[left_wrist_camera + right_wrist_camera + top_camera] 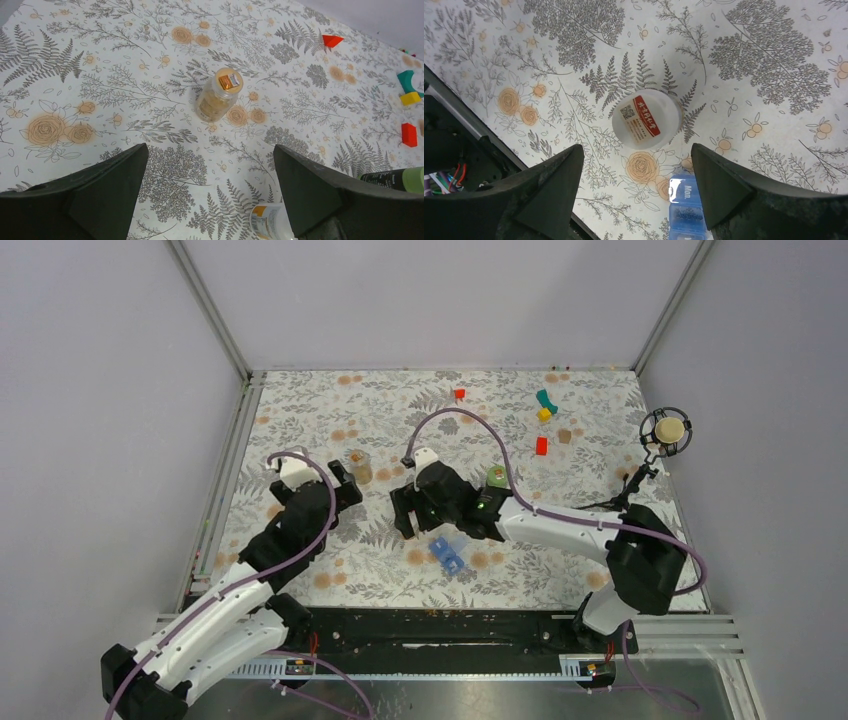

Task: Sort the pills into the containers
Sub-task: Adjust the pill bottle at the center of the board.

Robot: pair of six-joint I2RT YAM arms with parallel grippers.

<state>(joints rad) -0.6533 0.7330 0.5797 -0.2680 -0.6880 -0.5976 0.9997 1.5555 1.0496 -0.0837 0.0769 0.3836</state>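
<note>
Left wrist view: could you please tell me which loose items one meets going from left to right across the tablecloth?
Amber pill bottle → white bottle → red wedge block. The items at the far right sit roughly one above another, so I left them out.

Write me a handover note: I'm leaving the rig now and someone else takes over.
Left gripper: open, empty, facing the upright clear plastic bottle of tan pills.
Right gripper: open, empty, above the round white plastic bottle with a red label.
Translucent blue rectangular plastic pill box: right beside that bottle.
Done: no pills visibly sorted. Left: all of the sorting.
</note>
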